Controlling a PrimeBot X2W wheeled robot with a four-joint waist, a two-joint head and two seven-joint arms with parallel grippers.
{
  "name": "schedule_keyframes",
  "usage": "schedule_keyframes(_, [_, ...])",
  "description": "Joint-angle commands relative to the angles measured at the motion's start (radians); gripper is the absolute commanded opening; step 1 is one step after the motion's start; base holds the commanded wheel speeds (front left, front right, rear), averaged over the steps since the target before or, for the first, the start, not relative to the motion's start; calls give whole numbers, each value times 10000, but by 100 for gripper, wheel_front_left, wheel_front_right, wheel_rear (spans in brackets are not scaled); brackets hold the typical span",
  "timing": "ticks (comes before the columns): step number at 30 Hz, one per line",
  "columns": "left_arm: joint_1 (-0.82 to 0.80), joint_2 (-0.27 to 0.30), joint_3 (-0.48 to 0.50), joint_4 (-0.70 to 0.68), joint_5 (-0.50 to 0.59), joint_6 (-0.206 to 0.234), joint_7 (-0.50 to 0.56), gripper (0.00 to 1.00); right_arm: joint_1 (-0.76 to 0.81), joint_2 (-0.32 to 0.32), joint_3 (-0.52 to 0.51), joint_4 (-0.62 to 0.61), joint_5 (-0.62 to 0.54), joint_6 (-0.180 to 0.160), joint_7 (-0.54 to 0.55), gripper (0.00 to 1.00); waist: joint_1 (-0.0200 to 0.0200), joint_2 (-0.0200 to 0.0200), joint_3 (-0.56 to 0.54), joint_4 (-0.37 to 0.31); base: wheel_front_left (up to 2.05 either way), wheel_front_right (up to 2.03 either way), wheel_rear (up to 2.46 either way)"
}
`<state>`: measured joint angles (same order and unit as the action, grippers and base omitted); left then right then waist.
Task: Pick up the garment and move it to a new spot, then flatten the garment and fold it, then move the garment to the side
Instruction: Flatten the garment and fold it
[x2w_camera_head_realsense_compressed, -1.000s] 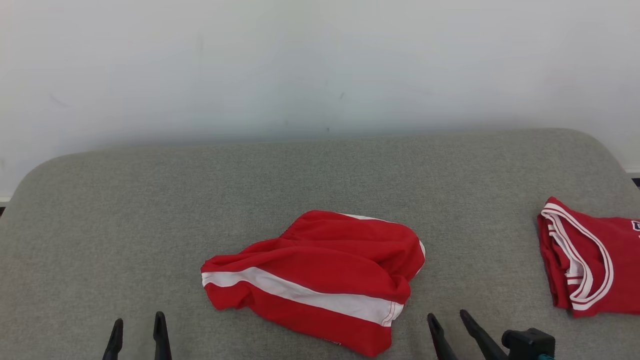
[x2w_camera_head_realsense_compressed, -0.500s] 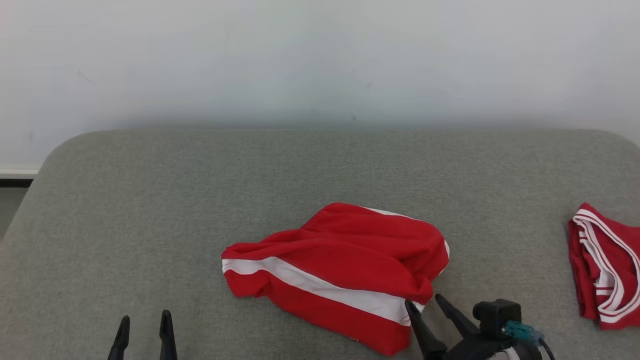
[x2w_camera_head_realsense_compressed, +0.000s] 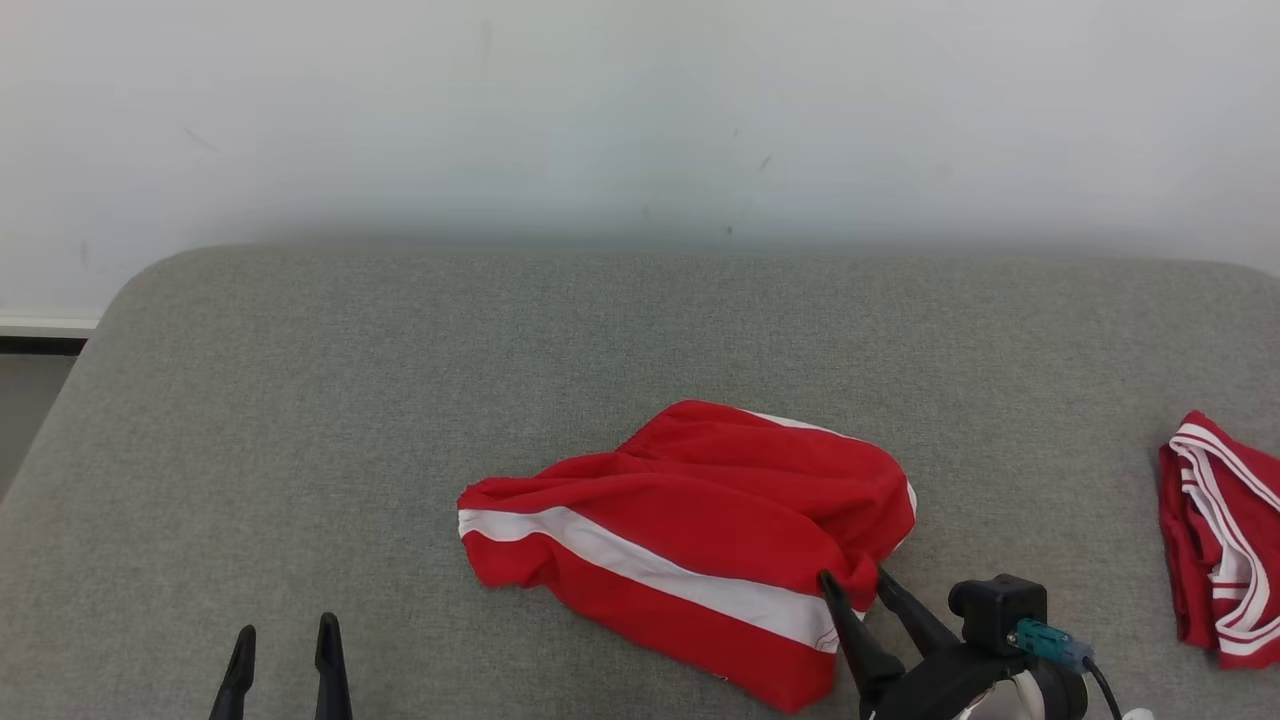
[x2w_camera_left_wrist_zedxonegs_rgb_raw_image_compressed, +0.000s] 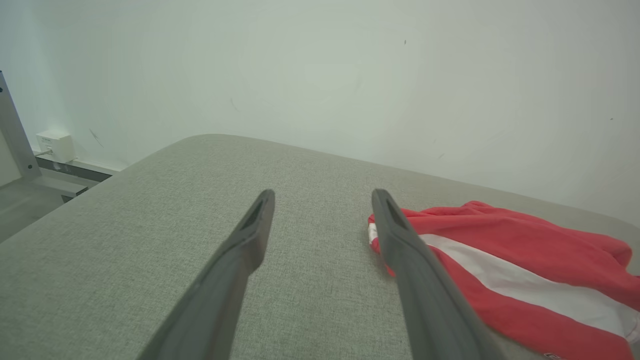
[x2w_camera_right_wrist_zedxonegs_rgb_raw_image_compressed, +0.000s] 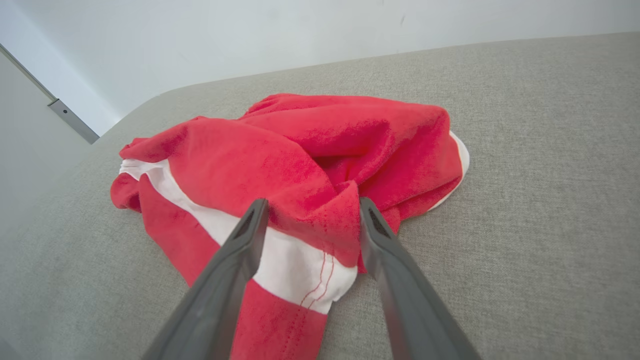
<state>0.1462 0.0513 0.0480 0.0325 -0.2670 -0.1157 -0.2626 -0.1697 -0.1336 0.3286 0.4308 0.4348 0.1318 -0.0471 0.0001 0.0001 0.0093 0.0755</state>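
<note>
Lower right, the newly arrived right gripper (x2w_camera_head_realsense_compressed: 853, 576) is straddling a corner of the garment (x2w_camera_head_realsense_compressed: 700, 500), jaws parted, beginning pickup; left gripper (x2w_camera_head_realsense_compressed: 285, 628) idling open.

The left claw (x2w_camera_head_realsense_compressed: 286, 628) is hanging low on the robot's left side, its two dark fingers (x2w_camera_left_wrist_zedxonegs_rgb_raw_image_compressed: 235, 270) pointing straight ahead and standing wide apart. The right claw (x2w_camera_head_realsense_compressed: 855, 578) is reaching forward and slanting toward the left, its own fingers parted, with the dark wrist camera (x2w_camera_head_realsense_compressed: 998, 603) sitting just behind them.
</note>
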Motion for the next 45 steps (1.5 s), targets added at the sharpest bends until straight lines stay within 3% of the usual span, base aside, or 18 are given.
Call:
schedule_keyframes(1, [31, -15, 32, 2, -25, -45, -27, 100, -77, -33, 5, -90, 59, -26, -100, 0, -1, -1, -19, 3, 0, 0, 0])
schedule_keyframes(8, [113, -14, -18, 59, -39, -40, -27, 100, -123, -150, -279, -330, 188, -26, -266, 0, -1, -1, -123, -33, 0, 0, 0])
schedule_keyframes(14, [181, -13, -33, 27, -90, -42, -27, 100, -60, -272, -1352, -1050, 303, -26, -213, 0, -1, -1, -192, -70, 0, 0, 0])
schedule_keyframes(20, [190, -13, -23, 28, -124, -36, -27, 100, -152, -413, -2156, -1545, 2, -26, 455, 0, -1, -1, -187, -139, 0, 0, 0])
schedule_keyframes(26, [53, -12, -143, 49, -115, -64, -27, 100, -573, -528, -2644, -1183, -689, -26, 1504, 0, -1, -1, -85, -84, 0, 0, 0])
schedule_keyframes(27, [12, -12, -165, 57, -104, -70, -27, 100, -665, -568, -2683, -960, -885, -26, 1683, 4, -1, -1, -59, -64, 0, 0, 0])
schedule_keyframes(28, [-29, -14, -190, 70, -90, -68, -27, 100, -745, -616, -2706, -763, -1128, -26, 1832, 100, -1, -1, -36, -36, 0, 0, 0])
schedule_keyframes(35, [-211, -14, -160, 97, -76, -28, -27, 100, -958, -298, -3044, -232, -2027, -26, 1627, 100, -1, -1, 64, 70, 0, 0, 0])
schedule_keyframes(45, [35, -11, -112, 128, -220, 81, -27, 100, 338, -83, -3284, -1648, -2602, -26, -231, 100, -1, -1, -181, -315, 0, 0, 0])
